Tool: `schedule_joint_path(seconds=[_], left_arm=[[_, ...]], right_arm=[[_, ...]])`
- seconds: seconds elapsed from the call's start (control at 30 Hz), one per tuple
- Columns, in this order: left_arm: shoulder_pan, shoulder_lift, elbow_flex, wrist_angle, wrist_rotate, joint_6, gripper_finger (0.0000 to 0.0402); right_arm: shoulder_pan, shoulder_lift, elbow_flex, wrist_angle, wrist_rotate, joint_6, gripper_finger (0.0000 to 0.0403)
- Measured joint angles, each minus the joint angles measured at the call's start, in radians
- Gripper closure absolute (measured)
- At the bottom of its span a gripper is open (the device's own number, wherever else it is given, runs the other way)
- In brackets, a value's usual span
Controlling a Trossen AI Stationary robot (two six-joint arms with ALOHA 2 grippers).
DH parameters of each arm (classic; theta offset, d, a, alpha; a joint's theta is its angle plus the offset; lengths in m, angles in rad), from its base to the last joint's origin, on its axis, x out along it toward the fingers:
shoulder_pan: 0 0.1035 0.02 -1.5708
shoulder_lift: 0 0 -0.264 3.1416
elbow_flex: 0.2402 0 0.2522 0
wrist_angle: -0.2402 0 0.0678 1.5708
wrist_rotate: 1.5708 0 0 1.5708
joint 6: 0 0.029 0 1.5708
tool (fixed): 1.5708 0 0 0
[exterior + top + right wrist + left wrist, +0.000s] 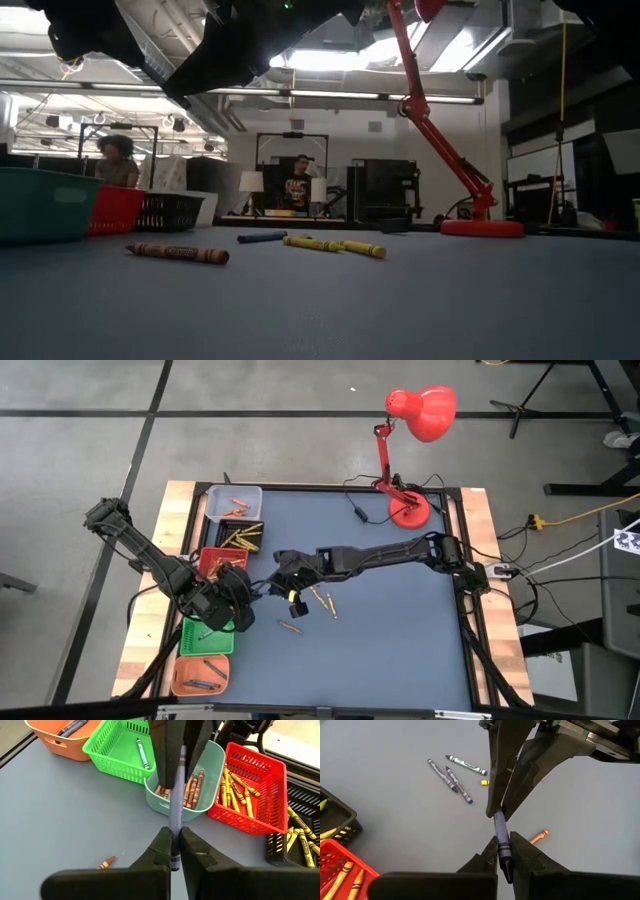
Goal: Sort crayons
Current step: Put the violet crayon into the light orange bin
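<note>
One blue-violet crayon [500,827] is held in the air between both grippers, above the table's left middle. My left gripper [243,598] is shut on one end and my right gripper [283,586] on the other. They face each other. Loose crayons lie flat on the blue mat, among them two yellow ones [322,600], a brown one [291,627] and a blue one. They also show in the low view as a brown [178,252], a blue [262,237] and two yellow crayons [362,248]. Sorted crayons lie in small bins along the left edge. My left gripper pinches the crayon's near end [503,851] between its two fingers and comes from the table's left. The crayon runs forward out of the fingers into the other gripper, clear of the table. My right gripper pinches the crayon's other end [175,847] between its two fingers and comes from the table's right. The crayon runs forward, along the fingers, into the left gripper's fingers [165,755]. It is clear of the table.
Bins stand in a row along the left edge: grey [235,500], black [240,538], red [222,558], teal [200,807], green [207,635], orange [200,675]. A red desk lamp [410,510] stands at the far right. The mat's right half is bare.
</note>
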Motion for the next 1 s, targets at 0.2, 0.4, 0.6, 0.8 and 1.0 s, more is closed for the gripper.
schedule_joint_path(seconds=[0.2, 0.4, 0.6, 0.8, 1.0], left_arm=[[0.000, 0.000, 0.000, 0.001, 0.000, 0.000, 0.0391], [0.000, 0.000, 0.000, 0.003, 0.036, 0.000, 0.0391], [0.000, 0.000, 0.000, 0.003, 0.323, -0.001, 0.0391], [-0.040, 0.000, 0.000, 0.003, 0.690, -0.124, 0.0391], [-0.145, 0.000, 0.000, 0.003, 0.829, -0.438, 0.0391]], right_arm=[[0.000, 0.000, 0.000, -0.001, 0.000, 0.003, 0.0369], [0.000, -0.001, 0.001, -0.014, 0.000, 0.030, 0.0290], [0.001, -0.001, 0.001, -0.112, 0.000, 0.031, 0.0243], [0.001, -0.001, 0.001, -0.287, 0.000, 0.033, 0.0235], [0.001, -0.001, 0.001, -0.386, 0.000, 0.033, 0.0235]])
